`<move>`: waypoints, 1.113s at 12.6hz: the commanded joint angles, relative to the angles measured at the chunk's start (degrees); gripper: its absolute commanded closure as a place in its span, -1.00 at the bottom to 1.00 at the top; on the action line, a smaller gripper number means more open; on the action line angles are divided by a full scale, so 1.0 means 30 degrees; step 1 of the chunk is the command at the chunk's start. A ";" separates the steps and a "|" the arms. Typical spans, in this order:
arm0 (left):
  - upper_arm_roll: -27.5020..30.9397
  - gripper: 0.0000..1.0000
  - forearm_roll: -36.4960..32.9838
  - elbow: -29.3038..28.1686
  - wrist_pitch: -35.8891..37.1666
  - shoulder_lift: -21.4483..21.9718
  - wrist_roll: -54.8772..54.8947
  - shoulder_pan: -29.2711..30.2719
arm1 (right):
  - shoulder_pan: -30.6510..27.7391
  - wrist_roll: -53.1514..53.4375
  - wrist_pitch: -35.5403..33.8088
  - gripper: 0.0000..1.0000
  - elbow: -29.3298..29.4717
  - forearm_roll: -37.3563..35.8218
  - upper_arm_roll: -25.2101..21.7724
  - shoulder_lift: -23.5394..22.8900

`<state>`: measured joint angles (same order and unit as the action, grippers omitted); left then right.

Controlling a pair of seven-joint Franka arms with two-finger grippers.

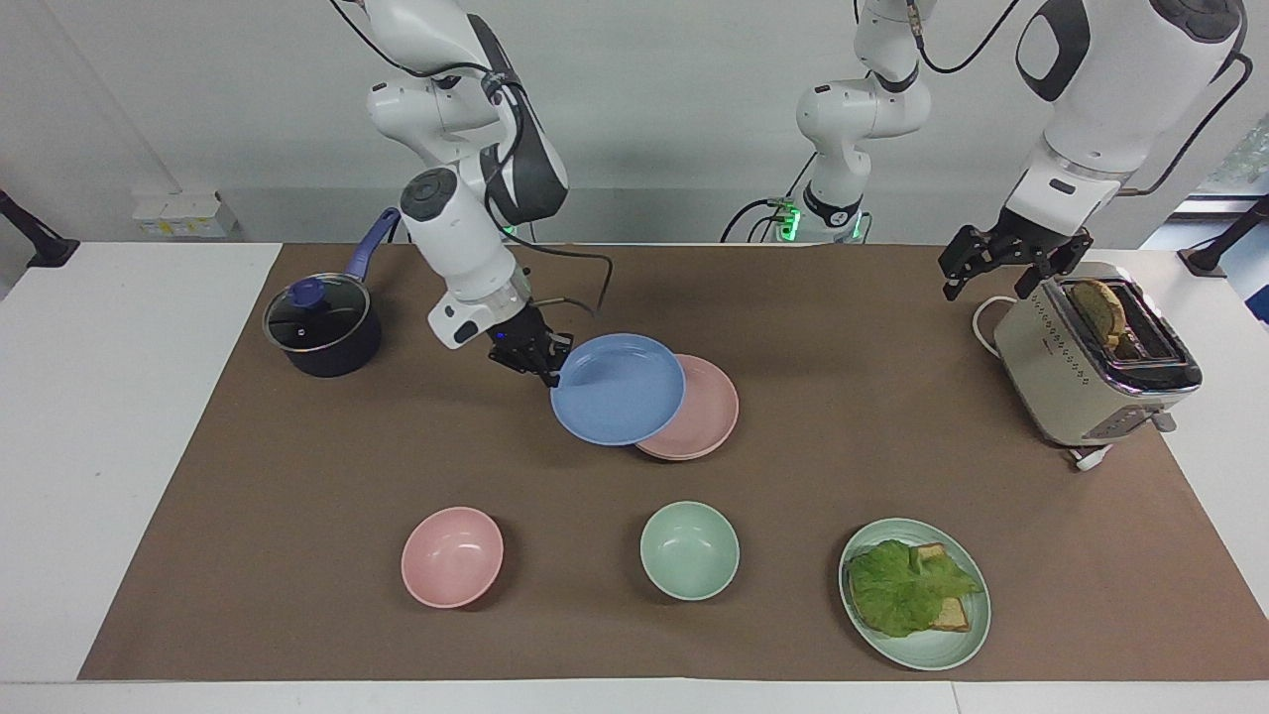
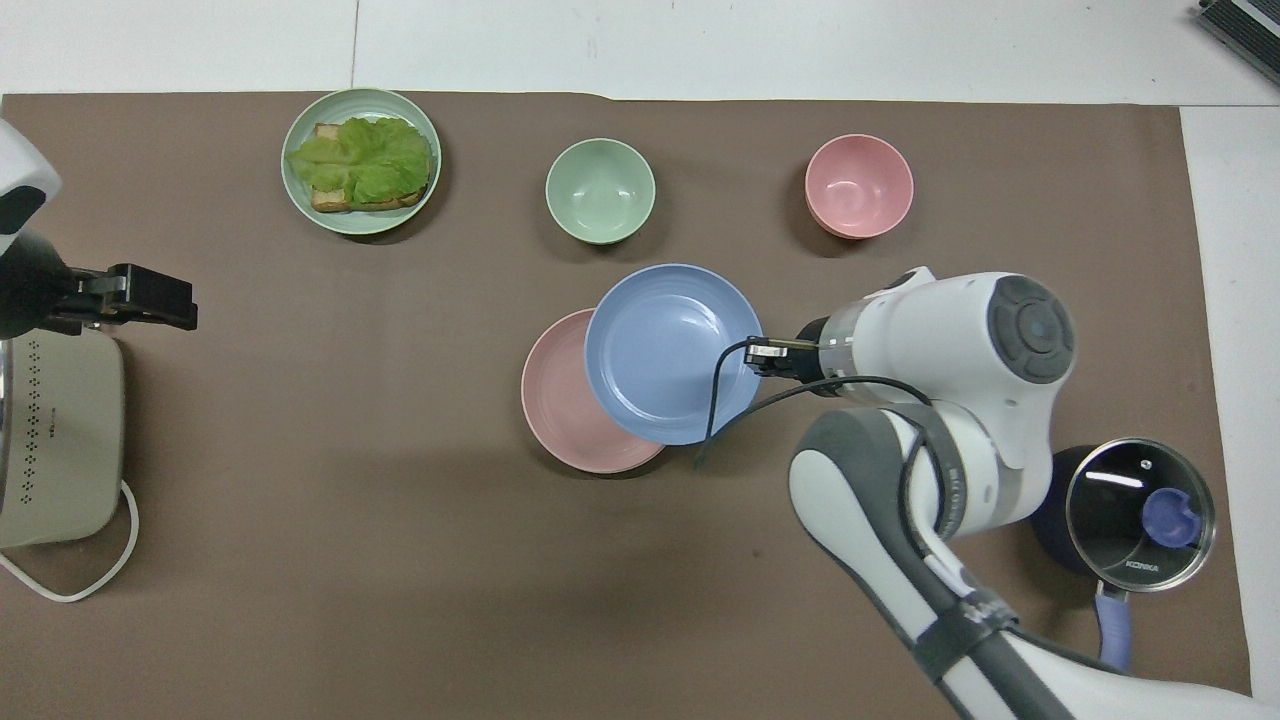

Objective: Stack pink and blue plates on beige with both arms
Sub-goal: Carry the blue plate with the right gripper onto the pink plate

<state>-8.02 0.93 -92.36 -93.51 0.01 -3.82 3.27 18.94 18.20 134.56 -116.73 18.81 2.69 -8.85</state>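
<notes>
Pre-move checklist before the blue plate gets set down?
1. Right tool shut on blue plate rim: ok.
2. Blue plate raised off the mat: ok.
3. Blue plate centered over pink plate: not ok, it overlaps only the part toward the right arm's end.
4. Beige plate under the pink one: cannot tell.
5. Left tool open, waiting over the toaster, out of the path: ok.
</notes>
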 commanded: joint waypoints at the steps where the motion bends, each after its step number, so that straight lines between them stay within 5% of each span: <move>1: 0.0211 -1.00 -0.0251 0.0348 0.0408 -0.0092 -0.0016 -0.0064 | 0.1065 0.1518 0.0904 1.00 0.0591 -0.0787 -0.0077 -0.1326; 11: 0.0211 -1.00 -0.0252 0.0348 0.0409 -0.0092 -0.0016 -0.0035 | 0.1889 0.1875 0.1551 0.96 0.0649 -0.0849 -0.0077 -0.2236; 12: 0.0211 -1.00 -0.0252 0.0348 0.0409 -0.0092 -0.0016 -0.0035 | 0.1889 0.1874 0.1522 0.76 0.0649 -0.0849 -0.0077 -0.2236; 14: 0.0211 -1.00 -0.0252 0.0348 0.0409 -0.0092 -0.0016 -0.0035 | 0.1889 0.1961 0.1406 -0.54 0.0765 -0.0849 -0.0048 -0.2265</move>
<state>-7.55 0.93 -92.36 -93.51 0.01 -3.82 3.32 24.42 22.34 138.39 -115.46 17.68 2.51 -14.96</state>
